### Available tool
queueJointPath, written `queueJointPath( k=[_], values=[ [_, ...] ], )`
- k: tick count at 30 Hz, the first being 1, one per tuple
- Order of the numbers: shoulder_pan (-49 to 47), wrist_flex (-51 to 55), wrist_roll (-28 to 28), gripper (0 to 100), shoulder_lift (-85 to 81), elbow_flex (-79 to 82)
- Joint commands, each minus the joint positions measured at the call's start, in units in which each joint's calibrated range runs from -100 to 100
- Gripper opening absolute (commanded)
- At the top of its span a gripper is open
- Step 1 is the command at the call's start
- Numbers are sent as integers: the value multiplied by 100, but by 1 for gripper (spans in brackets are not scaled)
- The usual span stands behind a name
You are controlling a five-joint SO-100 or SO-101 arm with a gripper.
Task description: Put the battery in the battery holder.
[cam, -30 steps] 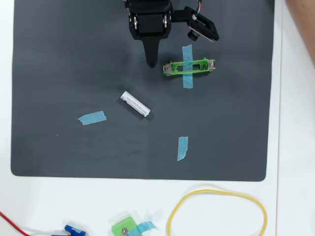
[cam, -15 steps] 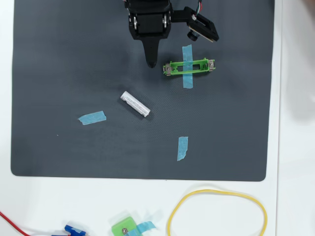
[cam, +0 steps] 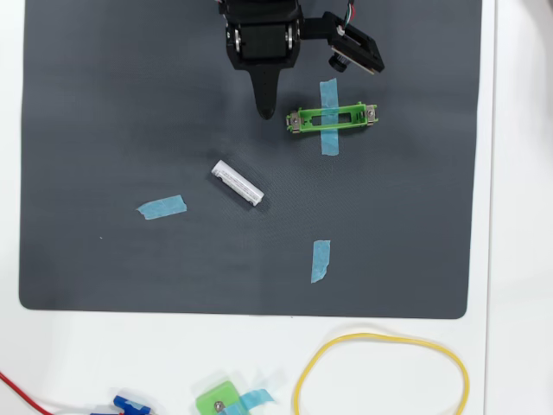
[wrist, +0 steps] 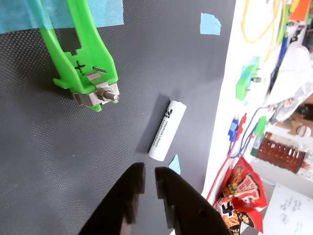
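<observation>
The battery (cam: pixel 238 183) is a white cylinder lying loose at a slant on the dark mat (cam: pixel 104 104), and in the wrist view (wrist: pixel 167 129) it lies just beyond my fingertips. The battery holder (cam: pixel 333 118) is a narrow green frame taped down with a blue strip; its screw end shows at the upper left of the wrist view (wrist: pixel 83 63). My black gripper (cam: pixel 265 109) hovers between the two, left of the holder and above the battery in the overhead view. In the wrist view the gripper (wrist: pixel 149 175) is empty, with its jaws nearly touching.
Blue tape bits lie on the mat (cam: pixel 162 207) (cam: pixel 320 260). Off the mat on the white table are a yellow cable loop (cam: pixel 380 372), a squarish green block (cam: pixel 220 400) and red and blue wires (cam: pixel 26 393). Snack bags and clutter (wrist: pixel 244 191) lie at the right of the wrist view.
</observation>
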Motion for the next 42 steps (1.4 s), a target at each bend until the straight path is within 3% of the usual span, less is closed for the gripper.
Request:
queueJointPath(
  k=[1,27,36,42],
  values=[
    [59,-10,-11,0,-51,36],
    [59,69,-16,0,52,-624],
    [142,191,-32,0,2474,-2810],
    [142,550,-1023,0,4120,-4246]
  ],
)
